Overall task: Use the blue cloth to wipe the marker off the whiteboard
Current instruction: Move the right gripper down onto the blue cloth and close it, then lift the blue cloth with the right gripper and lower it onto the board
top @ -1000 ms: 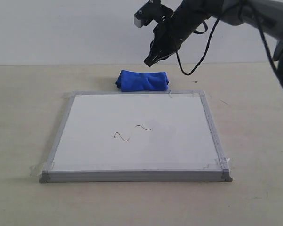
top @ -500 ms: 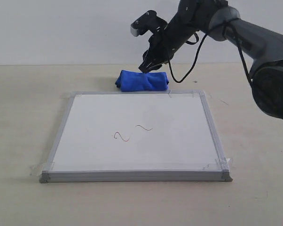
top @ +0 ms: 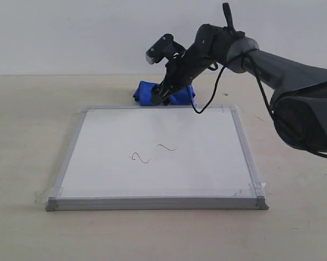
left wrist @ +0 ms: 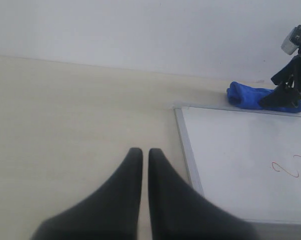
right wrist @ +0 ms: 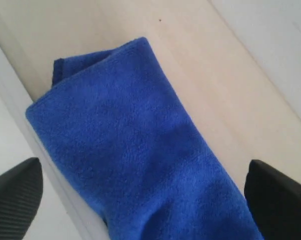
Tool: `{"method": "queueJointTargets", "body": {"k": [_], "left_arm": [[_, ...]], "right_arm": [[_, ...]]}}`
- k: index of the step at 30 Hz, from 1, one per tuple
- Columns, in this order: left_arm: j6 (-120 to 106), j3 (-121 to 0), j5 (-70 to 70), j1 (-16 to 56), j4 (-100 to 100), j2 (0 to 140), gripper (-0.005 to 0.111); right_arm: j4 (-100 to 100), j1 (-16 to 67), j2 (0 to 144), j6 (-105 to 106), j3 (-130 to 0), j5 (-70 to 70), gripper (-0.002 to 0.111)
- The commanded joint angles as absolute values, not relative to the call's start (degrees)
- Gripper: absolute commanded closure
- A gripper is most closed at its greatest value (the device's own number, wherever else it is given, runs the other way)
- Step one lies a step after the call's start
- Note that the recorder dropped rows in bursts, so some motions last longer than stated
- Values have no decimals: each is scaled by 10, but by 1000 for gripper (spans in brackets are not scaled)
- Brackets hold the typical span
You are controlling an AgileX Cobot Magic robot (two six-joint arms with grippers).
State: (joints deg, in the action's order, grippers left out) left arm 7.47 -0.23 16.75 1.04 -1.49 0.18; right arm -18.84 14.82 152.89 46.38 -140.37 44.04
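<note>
Your right gripper [top: 159,98] is down at the bright royal-blue microfibre cloth [top: 144,91], and your right wrist view shows its jaws spread wide: one dark ribbed fingertip [right wrist: 13,197] stands on either side of that view, with the soft wrinkled bundle [right wrist: 130,140] between them, so nothing is clamped. You cannot tell from these views whether the pads touch the fabric. The blue cloth lies on the pale beige tabletop [top: 22,109] just beyond the far edge of the large rectangular whiteboard with the thin silver-grey metal frame [top: 152,128], close against that frame, as the strip of frame [right wrist: 20,100] beside the cloth shows in your right wrist view. On the board, the marker shows as two thin, dark, wavy squiggle lines near the middle: one [top: 141,158] a little nearer the front edge, the other [top: 166,147] just beside it to the right. Both are intact and well apart from the cloth. Your left gripper [left wrist: 141,151] is over bare tabletop off the board's left side, its two dark fingers drawn together with only a hairline slit between them and nothing held. From that wrist view you can see the cloth [left wrist: 245,96] beyond the board's far corner [left wrist: 230,150].
</note>
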Motion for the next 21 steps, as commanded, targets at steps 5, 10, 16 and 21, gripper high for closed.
{"method": "queueJointTargets", "body": {"k": [5,10,16,21], "left_arm": [[72,0,169,12,-10,0,102],[72,0,169,12,-10,0,102],[72,0,169,12,-10,0,102],[72,0,169,12,-10,0,102]], "right_arm": [[-166,155,1533,418,-1407,400,3],[-113,155,1554,380,-1407,420,3],[-113,155,1560,343,-1407,444,33],[-114,155,1560,338,-1407,452,91]]}}
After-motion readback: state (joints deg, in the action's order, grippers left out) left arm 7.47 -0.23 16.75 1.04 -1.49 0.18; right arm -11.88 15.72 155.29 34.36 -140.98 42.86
